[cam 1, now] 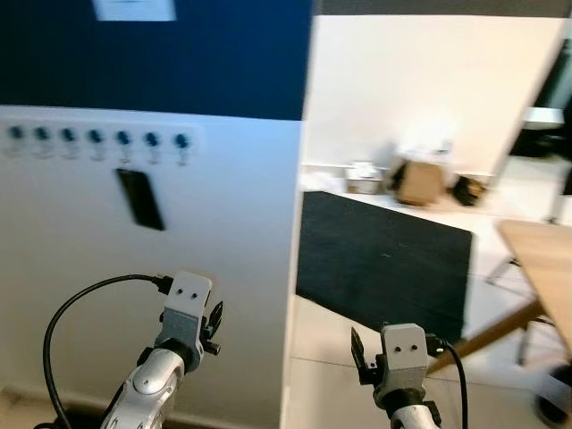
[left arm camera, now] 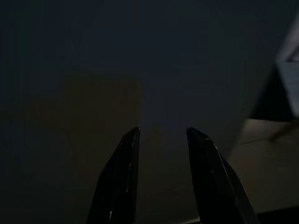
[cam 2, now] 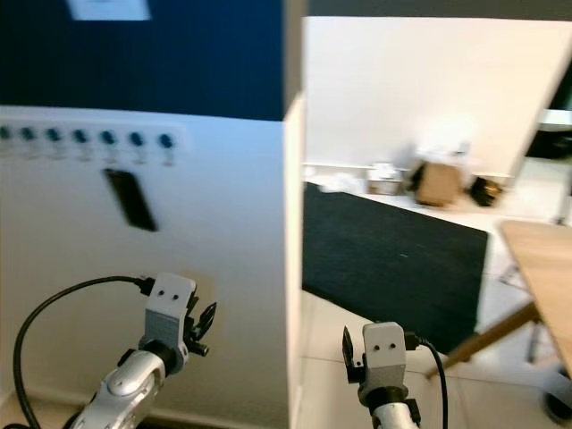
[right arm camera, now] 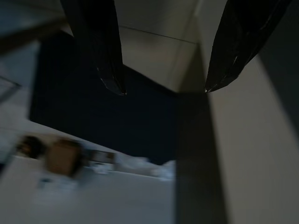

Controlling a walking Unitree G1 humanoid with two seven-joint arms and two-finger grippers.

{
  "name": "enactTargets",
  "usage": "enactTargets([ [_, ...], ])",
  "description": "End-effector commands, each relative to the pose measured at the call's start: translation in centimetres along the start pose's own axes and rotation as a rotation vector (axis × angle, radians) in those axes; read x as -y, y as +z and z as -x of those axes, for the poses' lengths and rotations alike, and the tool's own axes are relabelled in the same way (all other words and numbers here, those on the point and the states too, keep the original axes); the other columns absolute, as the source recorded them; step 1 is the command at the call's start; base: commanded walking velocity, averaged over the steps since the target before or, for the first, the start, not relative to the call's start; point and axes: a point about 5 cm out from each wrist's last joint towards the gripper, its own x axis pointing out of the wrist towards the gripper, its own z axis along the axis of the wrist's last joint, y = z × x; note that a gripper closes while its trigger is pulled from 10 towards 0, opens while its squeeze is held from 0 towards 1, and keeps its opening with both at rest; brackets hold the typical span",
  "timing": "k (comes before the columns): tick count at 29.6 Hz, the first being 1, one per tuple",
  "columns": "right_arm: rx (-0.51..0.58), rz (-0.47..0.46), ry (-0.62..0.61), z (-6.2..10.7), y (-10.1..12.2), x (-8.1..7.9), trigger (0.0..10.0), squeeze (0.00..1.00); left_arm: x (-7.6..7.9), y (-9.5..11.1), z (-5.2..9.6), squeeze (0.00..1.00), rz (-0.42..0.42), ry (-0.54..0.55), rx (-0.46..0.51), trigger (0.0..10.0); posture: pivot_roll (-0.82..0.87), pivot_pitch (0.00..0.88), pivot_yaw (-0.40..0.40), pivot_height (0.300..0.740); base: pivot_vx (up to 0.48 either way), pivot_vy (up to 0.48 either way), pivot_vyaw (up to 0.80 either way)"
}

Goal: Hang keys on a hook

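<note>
Row of hooks [cam 1: 96,138] on white wall at eleven o'clock, dark object [cam 1: 140,198] hanging beneath, left gripper [left arm camera: 161,135] jaws apart facing wall, right gripper [right arm camera: 161,88] jaws apart, both empty

A dark rug [cam 1: 384,259] lies on the pale tiled floor [cam 1: 326,357] beyond the wall's corner. Behind it, along the far white wall [cam 1: 420,80], stand a brown cardboard box [cam 1: 420,181], a small light box [cam 1: 364,177] and a dark bag [cam 1: 467,189], all blurred. On the right side a wooden table [cam 1: 541,264] reaches in, with a slanted wooden leg [cam 1: 492,332] under it.
</note>
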Motion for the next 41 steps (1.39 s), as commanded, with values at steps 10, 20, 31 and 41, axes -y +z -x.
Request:
enactTargets([
  [10,-0.029,-0.005,0.005,0.32,-0.67,-0.03,10.0,0.00,0.18,-0.36,-0.15,0.00,-0.001,-0.001,-0.013,10.0,0.06,0.095,0.029,0.740,0.000,0.000,-0.80],
  [20,-0.029,-0.004,0.007,0.27,-0.67,-0.12,10.0,0.00,0.15,-0.41,-0.15,0.00,-0.004,-0.002,-0.015,10.0,0.06,0.092,0.030,0.740,0.000,0.000,-0.80],
  [31,-0.029,-0.002,0.012,0.16,-0.73,-0.21,10.0,0.00,0.07,-0.44,-0.16,0.00,-0.007,-0.003,-0.014,10.0,0.06,0.085,0.029,0.740,0.000,0.000,-0.80],
  [41,-0.030,-0.002,0.013,0.13,-0.72,-0.23,10.0,0.00,0.07,-0.38,-0.23,0.00,-0.007,-0.004,-0.011,10.0,0.06,0.087,0.030,0.740,0.000,0.000,-0.80],
])
